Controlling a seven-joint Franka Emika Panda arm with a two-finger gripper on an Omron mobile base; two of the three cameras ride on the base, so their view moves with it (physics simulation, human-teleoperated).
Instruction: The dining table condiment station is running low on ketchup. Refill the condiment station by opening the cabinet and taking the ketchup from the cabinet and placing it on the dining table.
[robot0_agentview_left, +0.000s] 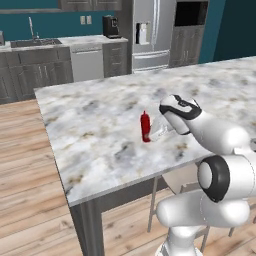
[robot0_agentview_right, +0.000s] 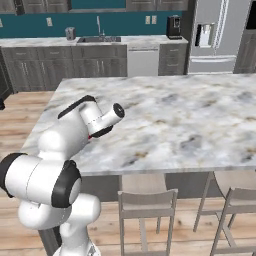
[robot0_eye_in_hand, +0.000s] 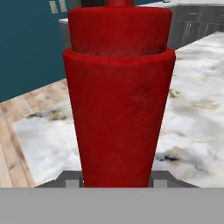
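Jaws: partly open, closed around the body of the ketchup (robot0_eye_in_hand: 118, 100); in the hand view the two finger tips (robot0_eye_in_hand: 72, 180) sit against the bottle's base on either side.
Gripper: gripper (robot0_agentview_left: 156, 131) reaches in level from the 3 o'clock side of the bottle in the left base view, low over the tabletop.
Ketchup: red squeeze bottle (robot0_agentview_left: 145, 127), upright, nozzle up; its base is at the marble surface, whether resting on it or just above I cannot tell. In the right base view just a sliver of red (robot0_agentview_right: 90, 136) shows behind the arm.
Dining table: marble slab with brown veining (robot0_agentview_left: 95, 130); the bottle stands roughly at the middle of the visible slab in the left base view.
Chairs: pale chairs (robot0_agentview_right: 146, 205) tucked under the near edge of the table.
Background: grey kitchen units with a sink (robot0_agentview_right: 99, 39) at 12 o'clock, a steel fridge (robot0_agentview_right: 215, 35) at 1 o'clock, a teal wall behind.
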